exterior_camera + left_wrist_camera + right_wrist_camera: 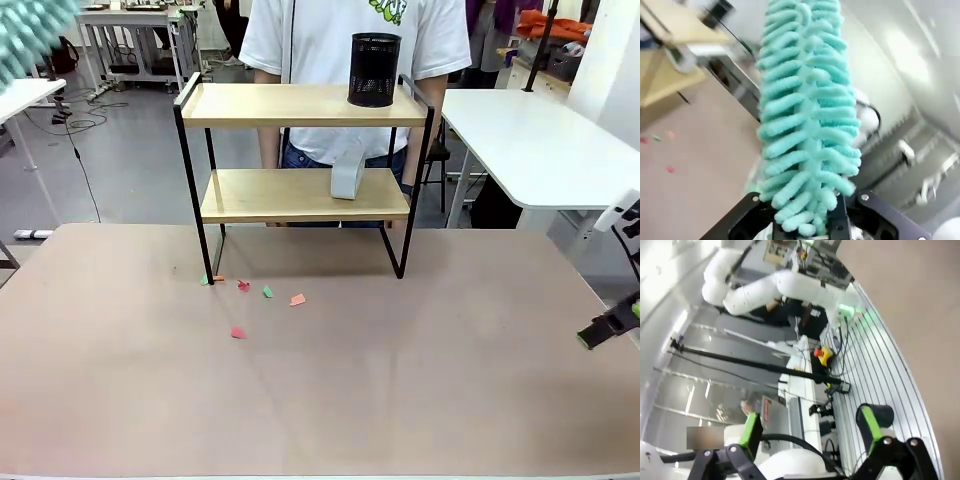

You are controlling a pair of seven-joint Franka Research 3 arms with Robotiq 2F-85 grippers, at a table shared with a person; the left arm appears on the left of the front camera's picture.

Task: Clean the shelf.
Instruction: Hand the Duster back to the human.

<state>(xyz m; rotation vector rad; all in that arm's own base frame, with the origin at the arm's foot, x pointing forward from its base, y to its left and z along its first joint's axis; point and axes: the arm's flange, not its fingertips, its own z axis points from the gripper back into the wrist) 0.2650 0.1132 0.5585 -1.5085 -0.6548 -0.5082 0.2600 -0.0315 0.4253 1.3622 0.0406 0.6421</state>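
The shelf (300, 105) stands at the far middle of the brown table, two light wooden boards in a black frame. A black mesh cup (374, 70) sits on its top board and a grey curved object (347, 172) on its lower board. My left gripper (810, 220) is shut on a teal fluffy duster (807, 115), whose blurred head shows at the top left corner (30, 35), high and left of the shelf. My right gripper (810, 427) stands open with nothing between its green pads, low at the table's right edge (612, 322).
Several small red, green and orange paper scraps (255, 295) lie on the table (400, 380) by the shelf's front left leg. A person in a white shirt (330, 40) stands behind the shelf. White tables (540, 140) flank the far sides.
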